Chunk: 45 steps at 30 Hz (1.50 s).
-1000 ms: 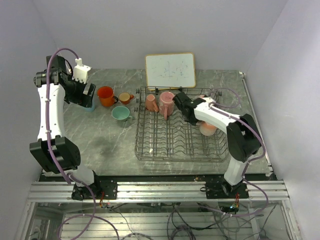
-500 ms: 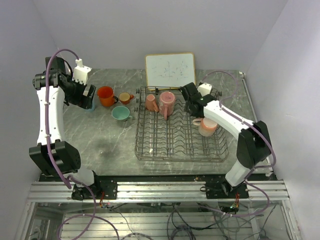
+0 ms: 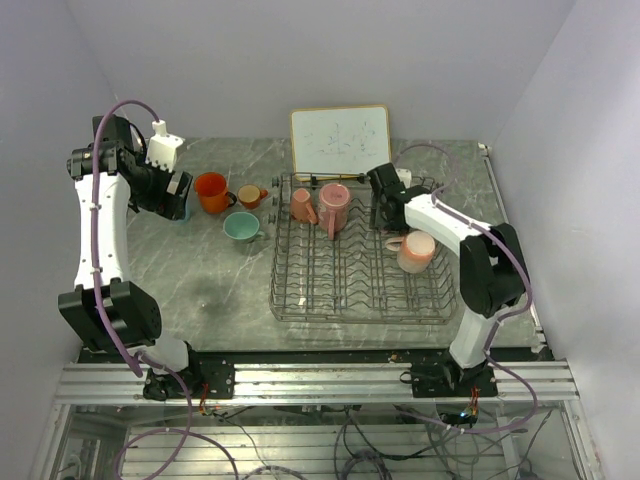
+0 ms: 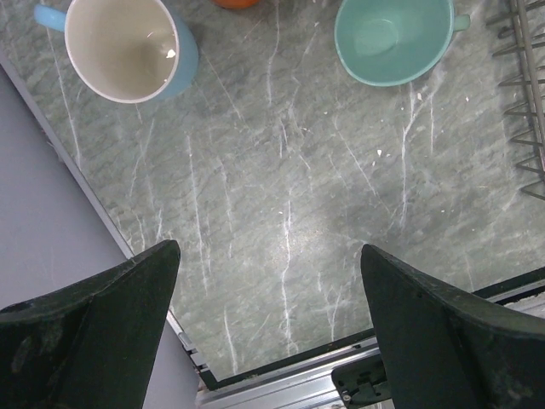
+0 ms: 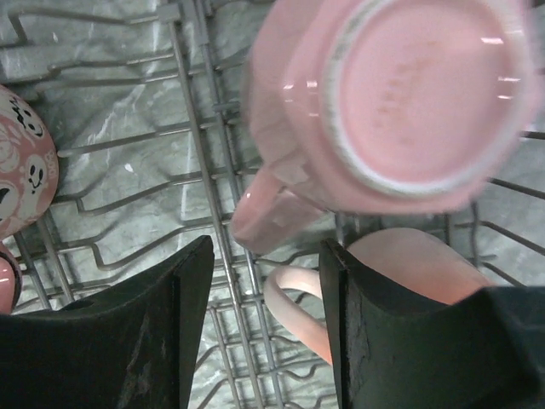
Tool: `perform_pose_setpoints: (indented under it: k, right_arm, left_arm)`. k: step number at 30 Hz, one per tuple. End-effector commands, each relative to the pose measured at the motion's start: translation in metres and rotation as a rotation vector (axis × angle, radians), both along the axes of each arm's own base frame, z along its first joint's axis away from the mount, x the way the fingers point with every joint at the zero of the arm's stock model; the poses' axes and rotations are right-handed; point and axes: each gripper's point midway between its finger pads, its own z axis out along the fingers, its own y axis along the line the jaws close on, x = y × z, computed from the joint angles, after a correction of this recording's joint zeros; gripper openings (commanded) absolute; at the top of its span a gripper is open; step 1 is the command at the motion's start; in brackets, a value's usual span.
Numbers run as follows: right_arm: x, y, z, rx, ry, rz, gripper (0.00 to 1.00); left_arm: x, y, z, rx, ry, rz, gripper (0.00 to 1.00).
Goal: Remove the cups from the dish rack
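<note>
Right claw point(image 5: 266, 256) gapes over upturned pink mug point(image 5: 409, 94).

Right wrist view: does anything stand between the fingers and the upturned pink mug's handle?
Nothing visible does. The handle of the pink mug points toward the gap between the open fingers. A paler mug lies close beside it, its handle showing between the fingers.

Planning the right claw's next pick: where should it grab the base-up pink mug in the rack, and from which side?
Take the handle, coming from above. The pink mug sits base-up, rim down, and its body looks wider than the gap of the open right claw. The handle juts sideways, in line with that gap. Mind the peach mug close beside it.
</note>
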Motion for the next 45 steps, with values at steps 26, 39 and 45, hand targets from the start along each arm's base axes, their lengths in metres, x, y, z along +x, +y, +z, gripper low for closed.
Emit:
perform_pose_setpoints:
  k: [26,39,45]
  right_arm:
    - [-0.085,0.0,0.028,0.153,-0.09,-0.104,0.66]
    - [-0.12,-0.037,0.002,0.085,-0.094,-0.251,0.68]
    - [-0.113,-0.04,-0.011,0.055,-0.112,-0.259,0.57]
  left_arm:
    - [0.003,-0.01,0.014,-0.06,-0.036,0.005,0.96]
    - [0.004,-0.013,0.019,-0.08,-0.043,0.015,0.99]
    - [0.001,-0.013,0.021,-0.075,-0.048,0.005,0.99]
